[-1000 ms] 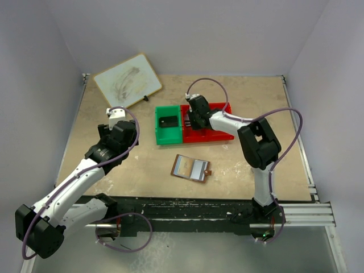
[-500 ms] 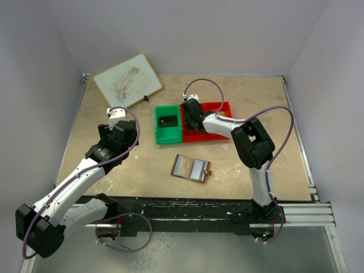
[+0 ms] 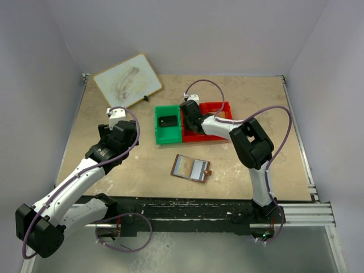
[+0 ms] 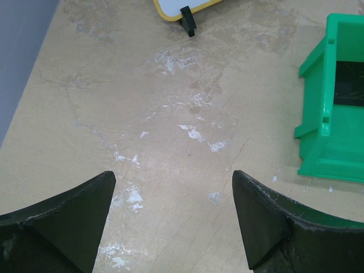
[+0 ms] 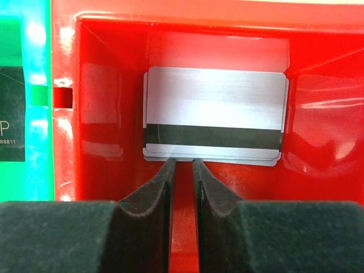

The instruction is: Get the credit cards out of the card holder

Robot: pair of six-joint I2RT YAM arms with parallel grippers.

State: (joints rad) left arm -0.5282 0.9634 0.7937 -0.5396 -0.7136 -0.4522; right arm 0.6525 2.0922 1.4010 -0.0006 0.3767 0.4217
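Fingers (image 5: 154,190) of the right gripper (image 5: 182,163) stand only a narrow slit apart, with bare red plastic showing between them and nothing pinched. In the right wrist view their tips sit at the near edge of a small stack of silver cards (image 5: 213,114), which lies flat on the floor of a red bin (image 5: 318,114) with a dark magnetic stripe facing up. Whether the tips actually touch the stack, I can't tell.

At the left edge of that same view, part of a dark card (image 5: 11,114) rests in the green bin (image 5: 35,85). From above, the three bins sit side by side at the middle of the frame, one green on the left and two red on the right.

Over on the left side, the left gripper (image 4: 173,175) hangs with its fingers (image 4: 74,222) spread wide, empty, above the scuffed tan table (image 4: 170,85), and a corner of the green bin shows at the right of its view.

Lying open on the table in the lower middle of the overhead frame is the card holder (image 3: 191,168), below the bins and well apart from both grippers. Its pale inner panels face up and its little tab (image 3: 208,172) sticks out on the right. A whiteboard (image 3: 127,80) is propped in the upper left.
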